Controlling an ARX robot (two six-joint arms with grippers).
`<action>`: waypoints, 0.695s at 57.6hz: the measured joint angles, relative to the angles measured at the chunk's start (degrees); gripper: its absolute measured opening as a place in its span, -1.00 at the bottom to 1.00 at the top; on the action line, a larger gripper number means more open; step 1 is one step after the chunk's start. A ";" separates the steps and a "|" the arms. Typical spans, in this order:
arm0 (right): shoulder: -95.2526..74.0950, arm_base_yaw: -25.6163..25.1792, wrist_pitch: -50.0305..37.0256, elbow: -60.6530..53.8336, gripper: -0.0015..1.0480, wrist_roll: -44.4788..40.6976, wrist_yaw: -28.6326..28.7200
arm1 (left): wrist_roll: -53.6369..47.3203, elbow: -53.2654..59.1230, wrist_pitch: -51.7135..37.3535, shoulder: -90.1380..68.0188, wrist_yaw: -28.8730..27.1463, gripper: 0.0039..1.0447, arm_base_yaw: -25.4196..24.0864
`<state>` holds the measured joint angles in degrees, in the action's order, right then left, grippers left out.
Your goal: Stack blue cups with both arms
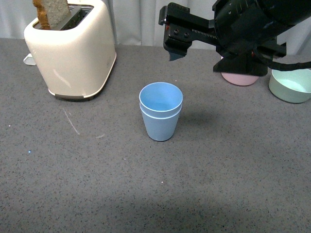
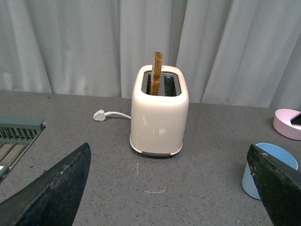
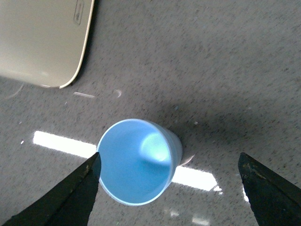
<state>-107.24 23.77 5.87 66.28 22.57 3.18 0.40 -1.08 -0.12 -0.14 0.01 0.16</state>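
1. Where the grey table (image 1: 218, 184) lies nearest the robot, the left gripper (image 2: 168, 148) shows only in its own wrist view, its black fingers (image 2: 56, 193) spread wide with nothing between them.
2. At mid-table stand the blue cups (image 1: 161, 111), one nested upright inside the other (two pale rims, one just above the other), touching neither arm.
3. Above and beyond them, toward 1 o'clock, hangs the right gripper (image 1: 176, 48). Its wrist view looks down into the stack, jaws wide apart, empty and clear of the rim.
4. At 10 o'clock from the cups sits a cream toaster (image 1: 73, 53) with a slice of toast (image 1: 51, 12) standing in one slot.
5. At 2 o'clock, partly hidden behind the right arm (image 1: 248, 29), are a pink bowl (image 1: 240, 79) and, near it, a green bowl (image 1: 291, 87).
6. Farthest back hangs a pale curtain (image 1: 136, 22).
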 joint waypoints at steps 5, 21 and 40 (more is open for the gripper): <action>1.16 -0.04 -28.74 -12.63 0.32 -10.45 -18.32 | -0.02 0.00 0.02 0.00 0.13 0.88 -0.02; 15.02 -8.07 -73.42 -40.72 -0.63 -21.53 -19.19 | -0.02 0.00 0.09 0.00 -0.04 0.88 0.00; 29.09 -13.66 -71.04 -54.01 -0.98 -22.43 -12.66 | -0.02 0.00 0.09 0.00 -0.09 0.88 -0.02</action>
<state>-78.15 10.11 -65.17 12.27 0.14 -9.48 0.38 -1.08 -0.03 -0.14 -0.08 0.14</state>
